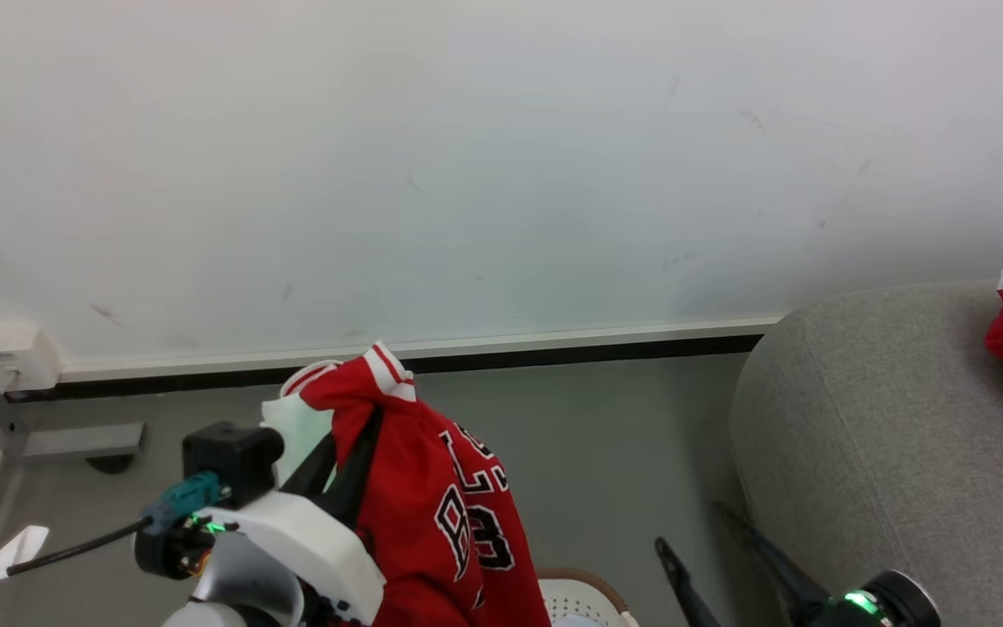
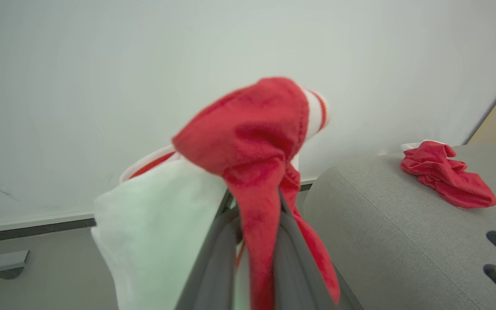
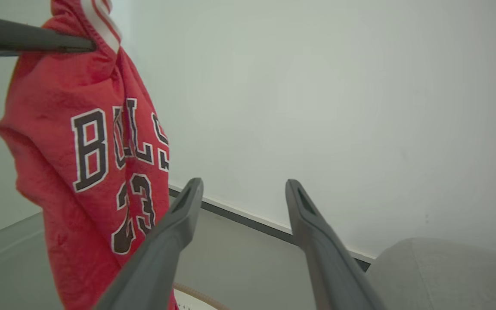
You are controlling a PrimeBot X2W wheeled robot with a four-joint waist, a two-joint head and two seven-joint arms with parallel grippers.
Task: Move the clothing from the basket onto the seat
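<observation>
Because the left gripper [image 2: 254,211] pinches only a bunched fold near the white-trimmed edge of the red lettered sports jersey [image 1: 432,505], which hangs at lower centre-left above the white perforated plastic basket with its brown rim [image 1: 590,578], the fold could slip out and drop onto the grey floor [image 1: 623,435], short of the large grey fabric seat [image 1: 858,453] at right. A pale bluish-white cloth [image 2: 157,232] hangs against that gripper and may ride along. The right gripper [image 3: 243,185], wide open and empty at lower right, could snag the swinging hem.
</observation>
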